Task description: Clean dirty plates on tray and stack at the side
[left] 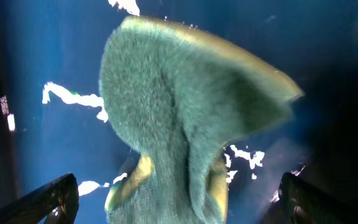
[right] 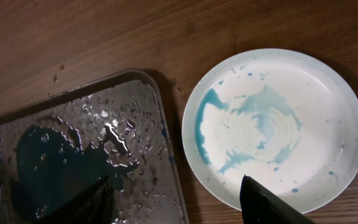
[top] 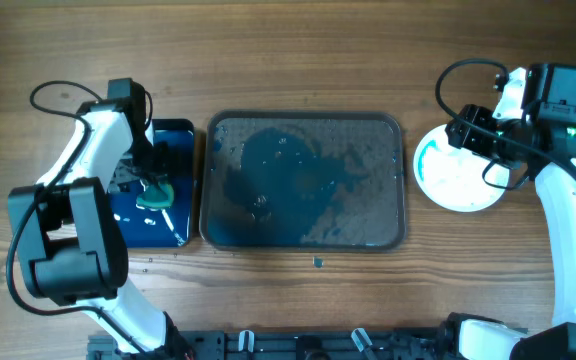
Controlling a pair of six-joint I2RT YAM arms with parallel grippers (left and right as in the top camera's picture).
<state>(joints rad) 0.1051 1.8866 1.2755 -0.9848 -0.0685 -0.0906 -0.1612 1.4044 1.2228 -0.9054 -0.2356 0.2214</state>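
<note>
Wrapping up looks like the step in hand: the tray holds no plates, only a wet teal smear, and a plate lies on the table just right of it. Whether others lie under it I cannot tell. My left gripper hangs over the blue tray with jaws wide and the sponge between them. A gap shows on each side, so I judge it is not clamped. My right gripper is wide too and holds nothing, poised over the plate.

The plate carries teal streaks, so I judge the wiping unfinished. The next move calls for lifting the left gripper away and leaving the sponge in the blue tray, with the right drawing back from the plate.

Only the right wrist view shows the streaks and droplets plainly. Only the left wrist view plainly shows the sponge's curled green face and yellow edge. Overhead alone shows sponge and plate well apart, the tray between them.
</note>
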